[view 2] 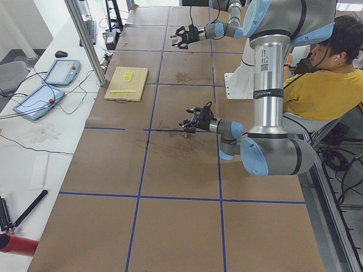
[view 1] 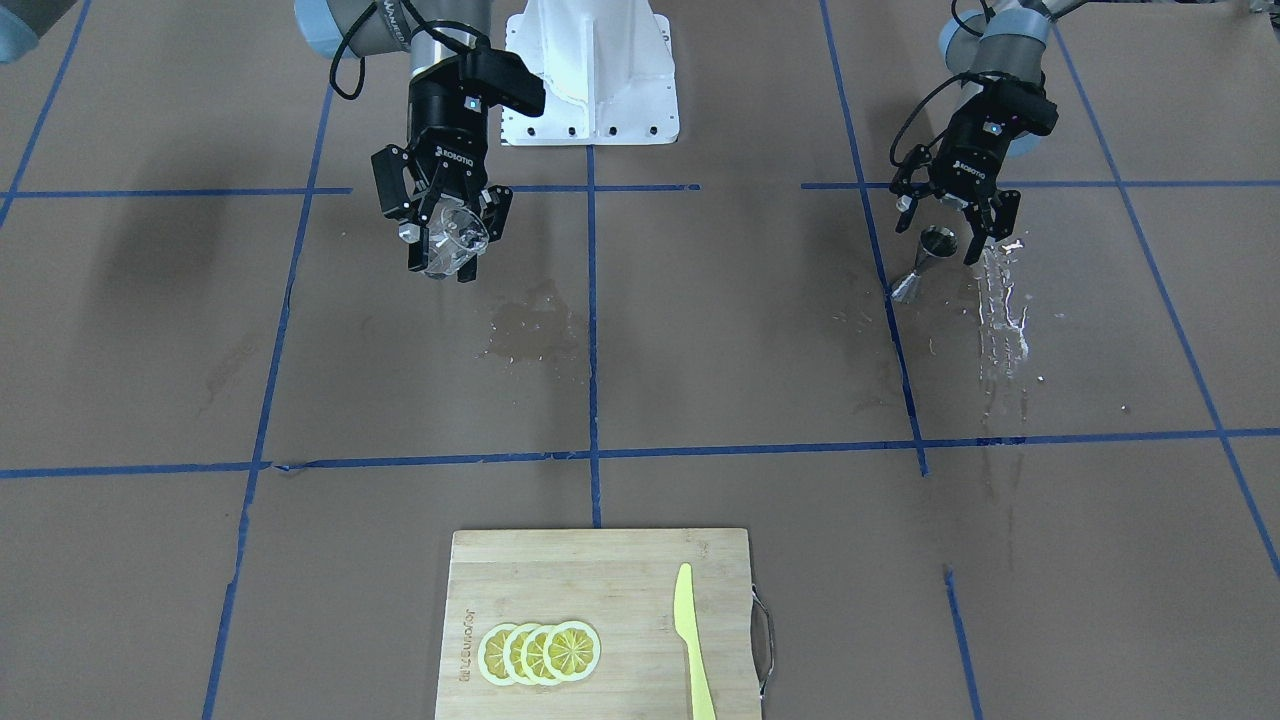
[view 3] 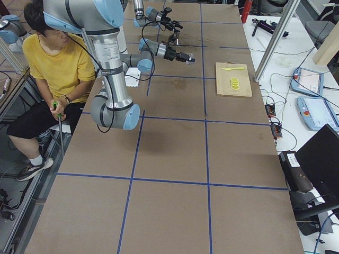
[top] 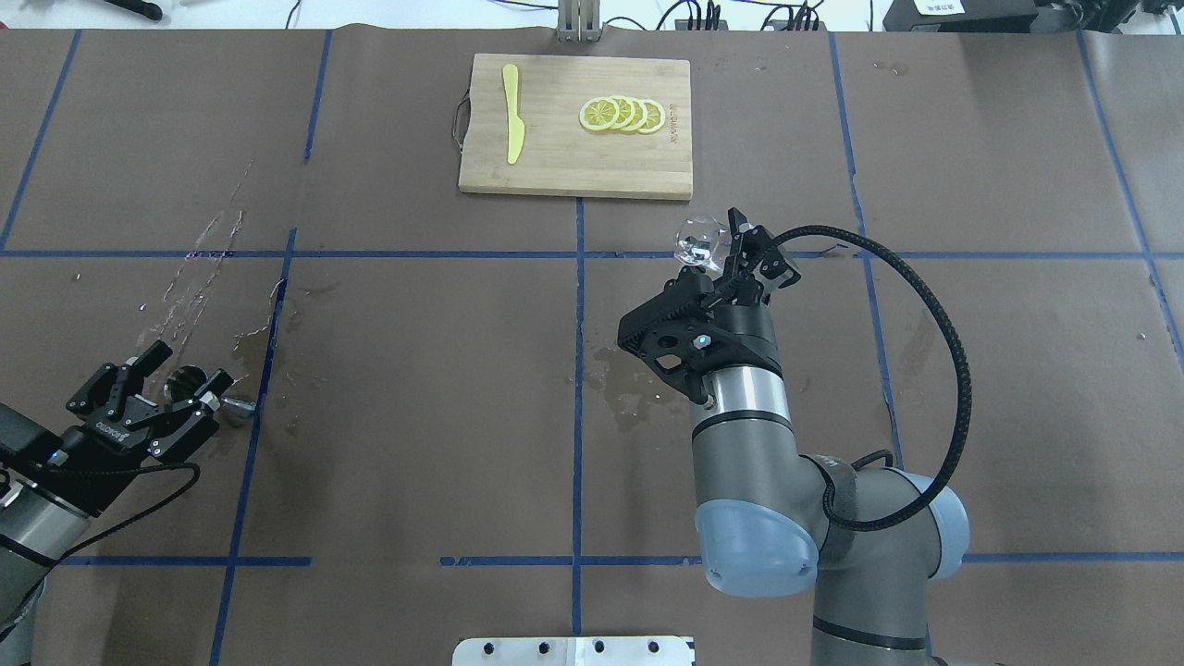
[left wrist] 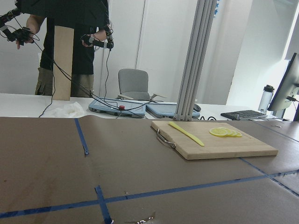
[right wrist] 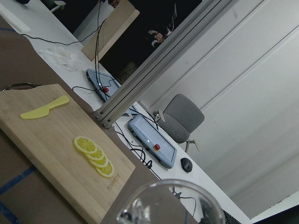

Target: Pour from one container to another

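- Front view: a cutting board with lemon slices and a yellow knife lies nearest. Beyond it the right gripper is clenched on the clear glass, held tilted above the desk.
- Same view: the steel jigger seems to stand upright on the desk. Its top cone sits between the spread, released fingers of the left gripper. Wet streaks lie just beside it.
- Overhead view: the glass pokes out past the right gripper, near the board. The jigger is well apart from it, far toward the robot's left. I judge the glass must cross that way before pouring.
- Right wrist view: only the glass rim shows, so I cannot tell what it contains.
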### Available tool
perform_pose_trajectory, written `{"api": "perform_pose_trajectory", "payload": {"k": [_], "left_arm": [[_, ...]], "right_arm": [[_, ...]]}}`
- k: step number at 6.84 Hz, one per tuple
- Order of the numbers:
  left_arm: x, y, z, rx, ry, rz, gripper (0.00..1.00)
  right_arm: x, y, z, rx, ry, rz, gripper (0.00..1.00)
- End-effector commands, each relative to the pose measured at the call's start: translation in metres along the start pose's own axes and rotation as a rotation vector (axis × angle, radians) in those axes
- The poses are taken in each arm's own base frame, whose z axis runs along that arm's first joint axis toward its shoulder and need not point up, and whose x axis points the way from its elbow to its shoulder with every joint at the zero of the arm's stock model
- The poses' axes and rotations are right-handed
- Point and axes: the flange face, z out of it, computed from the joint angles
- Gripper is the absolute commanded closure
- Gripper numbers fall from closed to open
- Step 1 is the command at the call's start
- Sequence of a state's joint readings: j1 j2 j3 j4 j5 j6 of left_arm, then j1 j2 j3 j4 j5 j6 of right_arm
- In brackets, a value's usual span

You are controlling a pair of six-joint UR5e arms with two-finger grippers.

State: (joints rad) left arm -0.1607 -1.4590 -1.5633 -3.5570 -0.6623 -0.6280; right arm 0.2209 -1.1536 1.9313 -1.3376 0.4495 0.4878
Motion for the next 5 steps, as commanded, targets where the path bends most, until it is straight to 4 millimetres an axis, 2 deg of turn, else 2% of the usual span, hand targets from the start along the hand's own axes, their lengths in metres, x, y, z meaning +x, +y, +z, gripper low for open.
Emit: {"api": "perform_pose_trajectory", "payload": {"k": [1,2,4,5], "left_arm": [[0.011,-0.03,0.0,0.05,0.067,0.062,0.0],[-0.007,-0.05,0.012,0.051,0.105,0.098,0.0],[-0.061,-0.096,0.039,-0.043,0.163,0.251,0.0],[-0.098,-0.133,0.055,-0.128,0.164,0.326,0.0]], "right_arm": [[0.0,0.0,0.0,0.0,0.0,0.0,1.0],[0.0,0.0,0.0,0.0,0.0,0.0,1.0],[-0.001,0.001,0.0,-0.001,-0.001,0.0,1.0],[0.0,0.0,0.0,-0.001,-0.001,0.0,1.0]]}}
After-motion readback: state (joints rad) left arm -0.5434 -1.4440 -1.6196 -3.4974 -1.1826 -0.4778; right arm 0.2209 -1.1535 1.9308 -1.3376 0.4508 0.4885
